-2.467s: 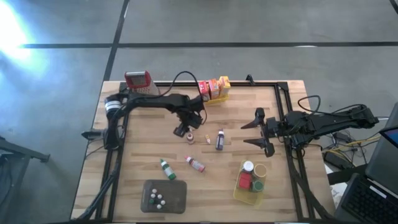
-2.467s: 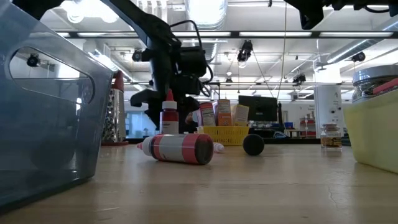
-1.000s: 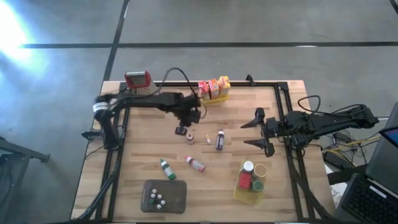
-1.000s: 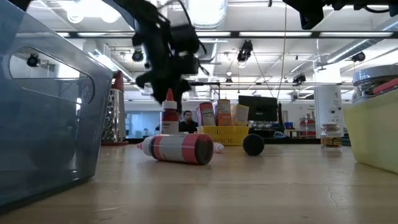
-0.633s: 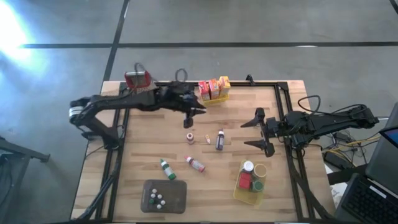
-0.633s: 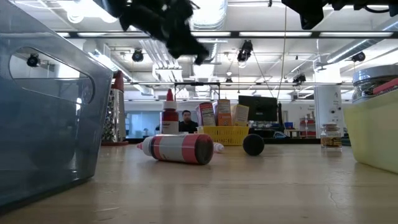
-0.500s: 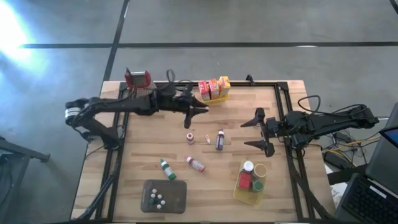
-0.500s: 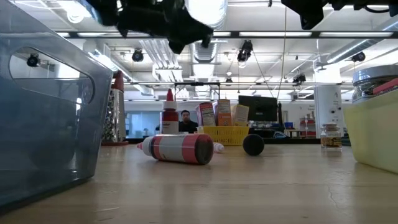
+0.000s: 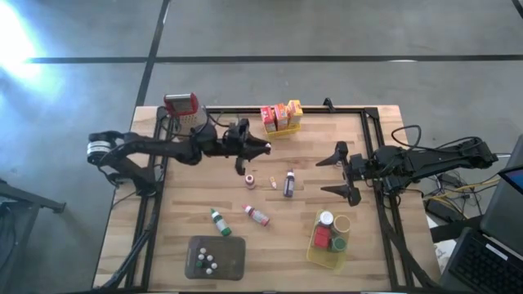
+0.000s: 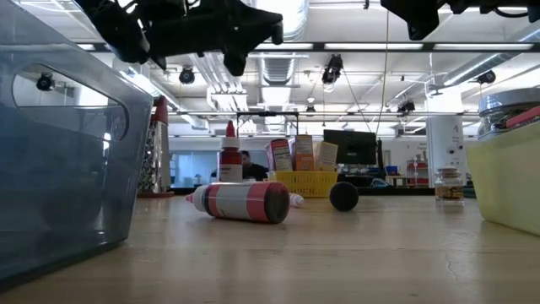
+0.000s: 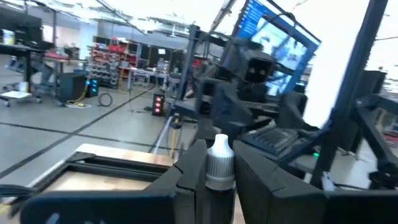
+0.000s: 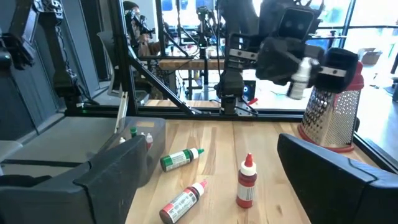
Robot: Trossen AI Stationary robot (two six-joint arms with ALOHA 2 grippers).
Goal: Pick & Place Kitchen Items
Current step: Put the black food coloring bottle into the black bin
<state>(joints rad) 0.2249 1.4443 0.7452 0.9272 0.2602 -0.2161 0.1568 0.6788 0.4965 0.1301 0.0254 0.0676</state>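
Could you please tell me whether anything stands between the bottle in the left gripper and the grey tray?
The standing red bottle, and the green bottle lying on the table just short of the tray. The left gripper holds its bottle well above the table, so it could probably pass over.

We are seeing a strong white glare burning out the upper left corner of the floor [image 9: 24, 41] in the high view. Ceiling lights [image 10: 278, 17] are glowing brightly across the low view. The bright window [image 11: 348, 37] is washing out the left wrist view, which is looking soft and blurred.
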